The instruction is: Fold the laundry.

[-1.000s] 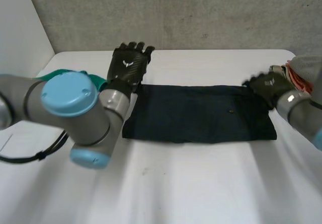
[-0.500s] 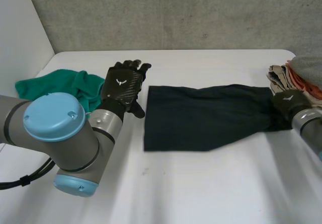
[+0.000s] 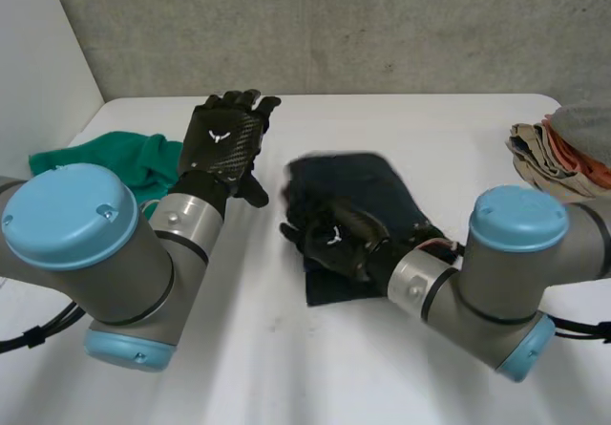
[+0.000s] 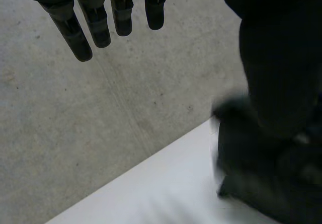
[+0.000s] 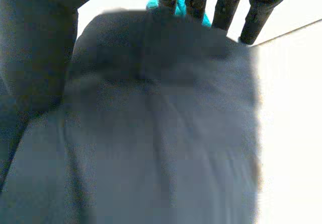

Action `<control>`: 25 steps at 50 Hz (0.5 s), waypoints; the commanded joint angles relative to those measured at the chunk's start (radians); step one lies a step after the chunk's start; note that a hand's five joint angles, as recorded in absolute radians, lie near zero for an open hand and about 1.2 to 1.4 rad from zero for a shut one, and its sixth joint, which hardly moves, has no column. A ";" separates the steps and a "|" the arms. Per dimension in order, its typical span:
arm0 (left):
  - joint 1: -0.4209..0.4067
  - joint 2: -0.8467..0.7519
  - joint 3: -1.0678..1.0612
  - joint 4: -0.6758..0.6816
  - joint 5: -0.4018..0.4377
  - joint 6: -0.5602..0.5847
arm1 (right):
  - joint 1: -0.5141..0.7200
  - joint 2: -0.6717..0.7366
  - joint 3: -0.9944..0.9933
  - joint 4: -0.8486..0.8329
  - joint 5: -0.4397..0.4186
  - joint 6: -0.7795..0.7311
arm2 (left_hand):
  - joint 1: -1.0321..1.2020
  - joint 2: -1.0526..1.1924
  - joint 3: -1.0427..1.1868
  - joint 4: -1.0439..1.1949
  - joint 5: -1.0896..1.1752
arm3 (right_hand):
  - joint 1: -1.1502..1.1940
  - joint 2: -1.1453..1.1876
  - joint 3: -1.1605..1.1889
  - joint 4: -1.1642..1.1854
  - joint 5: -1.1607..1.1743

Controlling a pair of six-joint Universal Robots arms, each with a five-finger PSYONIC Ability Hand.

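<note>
While the dark cloth (image 3: 368, 196) lay bunched in the middle of the surface (image 3: 286, 368), I saw the right hand (image 3: 334, 239) on its near part; couldn't tell if it gripped. Left hand (image 3: 221, 143) hovered open, fingers (image 4: 98, 25) straight, holding nothing, beside the green cloth (image 3: 115, 158). Clothes pile (image 3: 558, 153) sat far right.

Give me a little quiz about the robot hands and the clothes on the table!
1. True or false: the left hand is lying on the dark cloth.
2. Which hand is on the dark cloth? A) the left hand B) the right hand C) both
3. Fill in: the crumpled cloth beside the left hand is coloured ____.
Key: 1 false, it is lifted in the air with straight fingers, holding nothing. 2 B. 3 green.
</note>
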 commanded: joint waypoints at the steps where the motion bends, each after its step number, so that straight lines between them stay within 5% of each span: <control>1: -0.010 -0.006 0.072 0.000 -0.003 0.002 | -0.046 -0.122 -0.005 0.020 0.068 0.170 | -0.014 -0.030 -0.037 -0.028 -0.045 | -0.061 -0.063 -0.068 -0.067 -0.065; 6: -0.041 -0.034 0.149 -0.005 -0.005 0.004 | -0.112 -0.210 -0.011 0.029 0.091 0.626 | -0.014 -0.030 -0.037 -0.028 -0.045 | -0.061 -0.063 -0.068 -0.067 -0.065; 10: -0.078 -0.089 0.227 -0.020 -0.003 0.004 | -0.185 -0.247 -0.041 0.093 0.106 0.846 | -0.014 -0.030 -0.037 -0.028 -0.045 | -0.061 -0.063 -0.068 -0.067 -0.065; 15: -0.128 -0.161 0.325 -0.095 -0.003 0.004 | -0.244 -0.219 -0.152 0.254 0.097 0.854 | -0.014 -0.030 -0.037 -0.028 -0.045 | -0.061 -0.063 -0.068 -0.067 -0.065; 25: -0.179 -0.379 0.580 -0.307 -0.011 0.004 | -0.249 0.090 -0.582 0.650 0.111 0.854 | -0.001 -0.018 -0.024 -0.015 -0.032 | -0.061 -0.063 -0.068 -0.067 -0.065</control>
